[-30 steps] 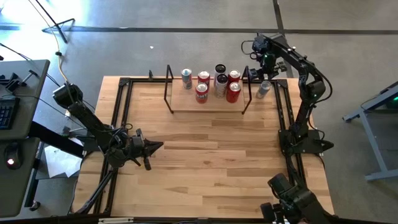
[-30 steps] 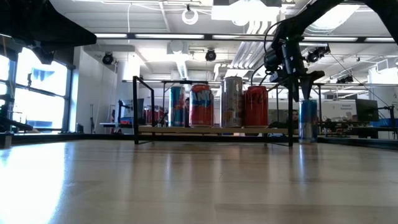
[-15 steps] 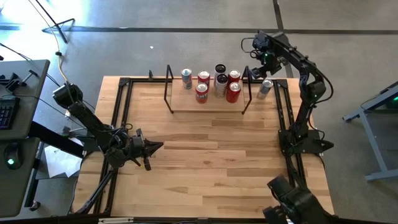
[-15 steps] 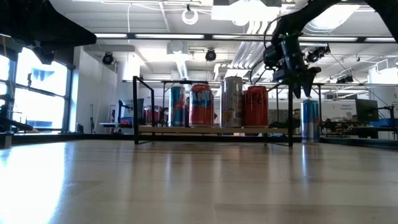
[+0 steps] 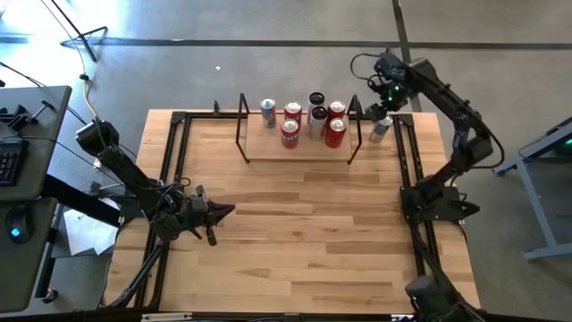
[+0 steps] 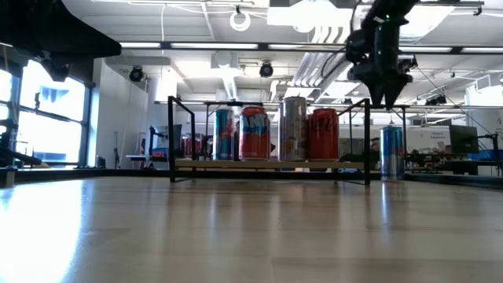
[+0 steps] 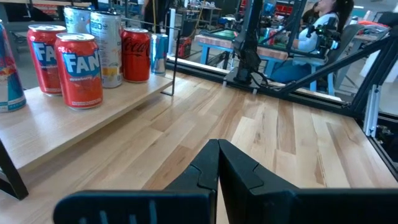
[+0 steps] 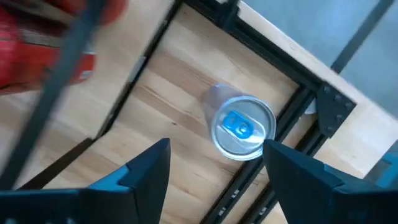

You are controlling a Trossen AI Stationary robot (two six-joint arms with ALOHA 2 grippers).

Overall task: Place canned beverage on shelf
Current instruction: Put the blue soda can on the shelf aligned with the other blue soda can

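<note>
Right gripper [image 5: 386, 100]: spread wide, upper right of high view, above blue can [image 5: 381, 128].
Blue can: upright on table, beside shelf [image 5: 295, 152].
Left gripper [image 5: 225, 211]: closed, left of centre.

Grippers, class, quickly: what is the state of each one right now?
Left gripper: shut, holding nothing, well above the table.
Right gripper: open, empty, above the blue-topped can standing on the table beside the shelf.

Wooden tabletop [image 5: 295, 233] with black frame rails [image 5: 407, 179] along its edges, grey floor [image 5: 223, 54] around it, dark desk [image 5: 22, 143] with what may be a keyboard [image 5: 7, 161], seated person [image 7: 320, 31] beyond the table
</note>
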